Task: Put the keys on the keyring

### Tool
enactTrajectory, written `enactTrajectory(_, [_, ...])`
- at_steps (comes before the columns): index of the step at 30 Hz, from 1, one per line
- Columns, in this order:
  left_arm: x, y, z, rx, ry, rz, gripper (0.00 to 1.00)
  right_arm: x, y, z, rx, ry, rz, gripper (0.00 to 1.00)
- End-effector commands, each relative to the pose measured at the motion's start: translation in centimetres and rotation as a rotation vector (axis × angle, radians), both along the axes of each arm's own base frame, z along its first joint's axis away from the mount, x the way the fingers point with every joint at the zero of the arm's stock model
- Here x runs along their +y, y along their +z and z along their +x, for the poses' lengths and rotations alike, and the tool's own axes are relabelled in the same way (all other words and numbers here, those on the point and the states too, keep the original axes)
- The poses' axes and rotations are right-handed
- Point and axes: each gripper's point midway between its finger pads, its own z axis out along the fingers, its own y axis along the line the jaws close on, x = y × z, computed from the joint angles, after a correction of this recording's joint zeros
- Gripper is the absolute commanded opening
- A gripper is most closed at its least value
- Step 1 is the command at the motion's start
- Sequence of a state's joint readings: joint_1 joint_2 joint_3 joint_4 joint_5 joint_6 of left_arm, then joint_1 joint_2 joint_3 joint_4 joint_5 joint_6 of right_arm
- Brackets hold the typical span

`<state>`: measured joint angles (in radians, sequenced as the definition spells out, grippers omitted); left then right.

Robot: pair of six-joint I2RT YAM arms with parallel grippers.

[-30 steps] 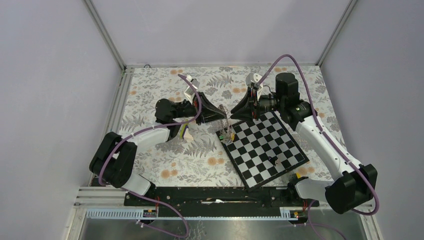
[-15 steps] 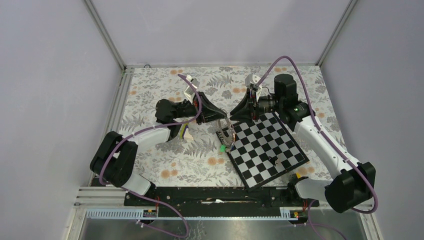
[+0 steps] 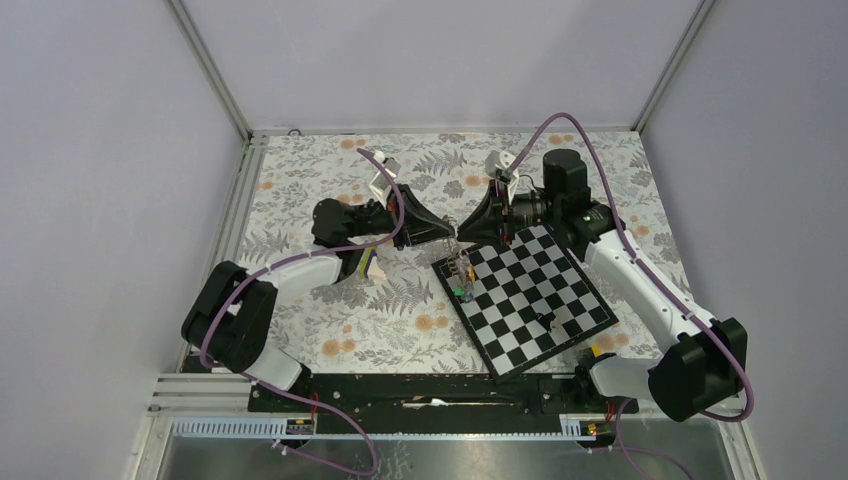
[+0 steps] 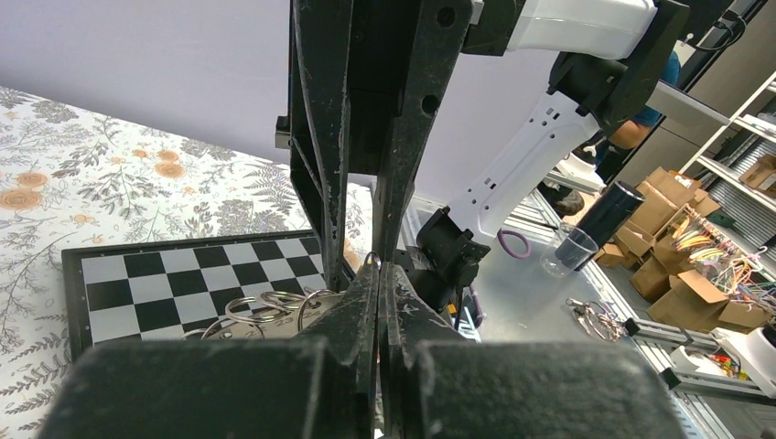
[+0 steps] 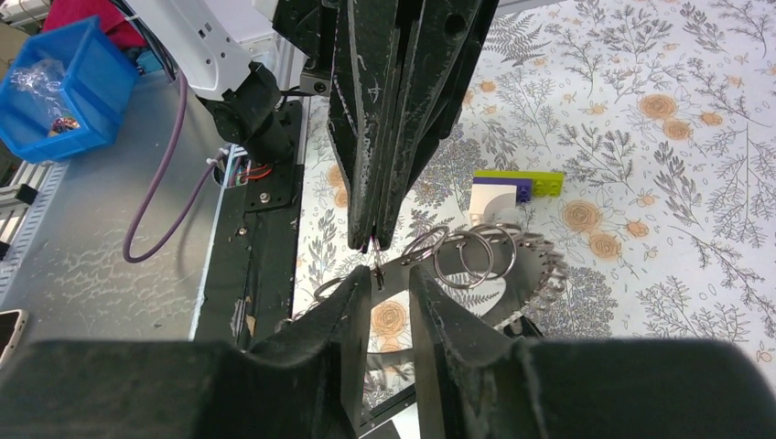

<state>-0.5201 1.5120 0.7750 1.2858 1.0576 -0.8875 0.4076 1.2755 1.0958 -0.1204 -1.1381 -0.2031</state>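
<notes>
My left gripper (image 3: 449, 234) is shut on the thin wire edge of the grey keyring (image 3: 460, 262), which hangs below it over the chessboard's left corner. The ring's ridged rim (image 5: 547, 265) and the small split rings (image 5: 467, 256) show in the right wrist view. Keys (image 3: 458, 291), one with a green head, dangle at the bottom of the bunch. My right gripper (image 3: 464, 229) faces the left one tip to tip. Its jaws are open by a narrow gap (image 5: 392, 279), with a bit of wire between the tips. The left jaws (image 4: 379, 267) are pressed together.
A tilted chessboard (image 3: 530, 290) lies right of centre on the floral cloth, with a small dark item (image 3: 543, 319) on it. A lime-and-white wedge (image 3: 368, 265) sits under the left forearm. A small yellow block (image 3: 603, 340) lies by the board's right corner.
The right gripper has shifted slightly left, closer to the left gripper's tips. The hanging bunch swung right and back, and the green key now hangs over the board's edge.
</notes>
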Motion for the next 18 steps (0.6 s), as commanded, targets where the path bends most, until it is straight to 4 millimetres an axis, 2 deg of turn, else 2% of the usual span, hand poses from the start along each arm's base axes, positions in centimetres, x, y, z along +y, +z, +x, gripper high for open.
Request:
enactTrajectory(1, [0.1, 1.6, 0.0, -0.069, 0.022, -0.064, 0.0, 0.5, 0.1, -0.3, -0.014, 0.027, 0.016, 0.28])
enactTrajectory(7, [0.0, 1.3, 0.0, -0.067, 0.019, -0.057, 0.0, 0.6, 0.2, -0.4, -0.014, 0.032, 0.016, 0.21])
enactTrajectory(9, [-0.1, 1.1, 0.1, -0.066, 0.02, -0.054, 0.0, 0.6, 0.2, -0.5, -0.014, 0.034, 0.017, 0.15])
enactTrajectory(11, [-0.1, 0.9, 0.1, -0.073, 0.018, -0.048, 0.0, 0.5, 0.1, -0.5, -0.022, 0.033, 0.012, 0.02])
enactTrajectory(14, [-0.2, 0.5, 0.1, -0.116, 0.01, -0.028, 0.0, 0.1, -0.3, -0.2, -0.081, 0.017, -0.029, 0.0])
enactTrajectory(15, [-0.2, 0.3, 0.1, -0.132, 0.004, -0.01, 0.04, -0.2, -0.4, 0.0, -0.122, 0.007, -0.053, 0.0])
enactTrajectory(18, [-0.2, -0.5, 0.2, -0.192, -0.015, 0.052, 0.24, -1.4, -1.1, 0.9, -0.265, -0.034, -0.148, 0.0])
